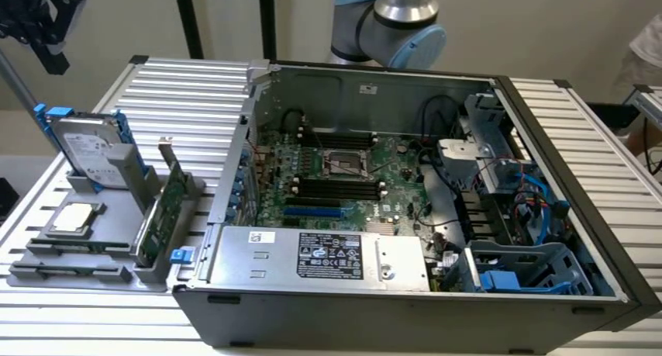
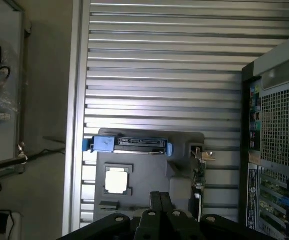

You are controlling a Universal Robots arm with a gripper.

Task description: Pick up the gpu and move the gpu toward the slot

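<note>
The gpu [image 1: 158, 216] stands on edge in a grey holder [image 1: 104, 272] at the exterior view's left, green board showing and its silver bracket pointing up. In the wrist view the gpu [image 2: 200, 175] appears edge-on beside the holder [image 2: 149, 165]. My gripper [image 1: 49, 50] hangs high above the grey holder's far end, well clear of the card. In the wrist view the gripper [image 2: 159, 200] has its two black fingers pressed together, shut with nothing between them. The blue slot [image 1: 313, 213] lies on the motherboard inside the open case.
A silver hard drive [image 1: 88, 150] with blue rails and a square CPU chip [image 1: 74, 219] share the holder. The open computer case [image 1: 579, 294] fills the middle of the ribbed metal table [image 1: 176, 84], with its power supply [image 1: 321, 255] at the front and cables at the right.
</note>
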